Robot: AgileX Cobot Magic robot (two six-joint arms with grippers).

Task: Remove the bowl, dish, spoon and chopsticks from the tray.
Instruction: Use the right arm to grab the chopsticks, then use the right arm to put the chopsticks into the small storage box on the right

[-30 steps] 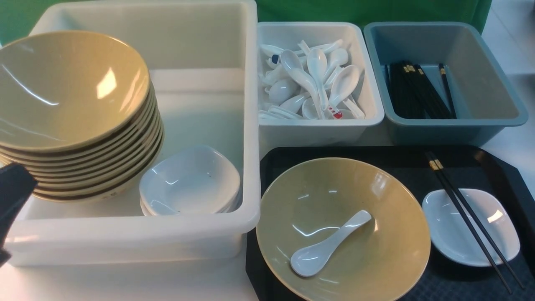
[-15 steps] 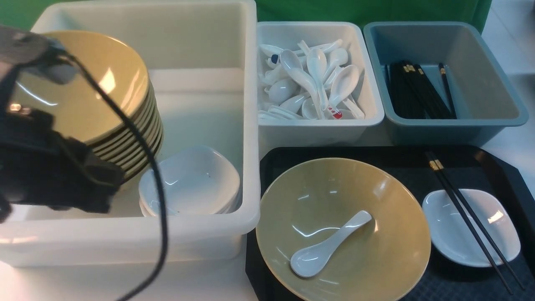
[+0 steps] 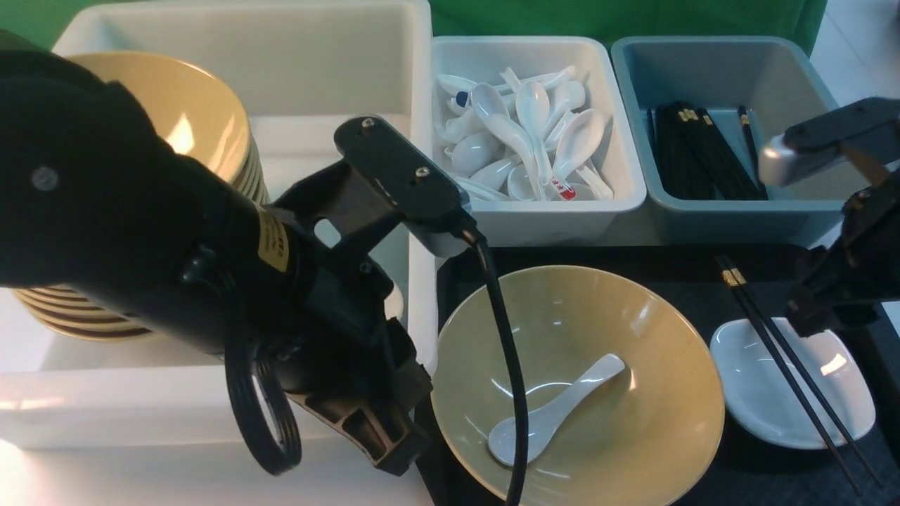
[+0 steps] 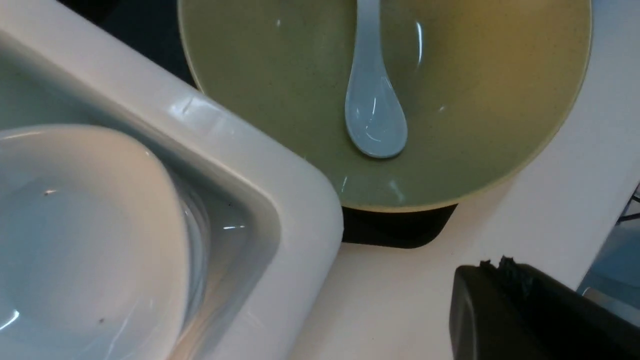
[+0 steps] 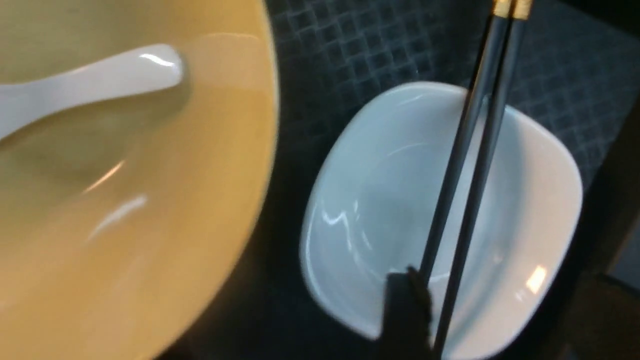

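Right pincer [image 3: 815,318] tilted down over dish [image 3: 766,411], just beside chopsticks [image 3: 780,359]

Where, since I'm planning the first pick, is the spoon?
In the front view the spoon lies inside the bowl, on the left part of the tray, scoop toward the robot and handle angled away to the right.

**Clearances over the tray [image 3: 675,281]**

The hollow of the bowl [image 3: 633,422] lies open from above around the spoon [image 3: 548,414], save where the left arm's cable [image 3: 510,365] crosses its left side. The white bin [image 4: 240,150] stands just beside its rim. The chopsticks [image 3: 787,365] bar the dish [image 3: 759,393].
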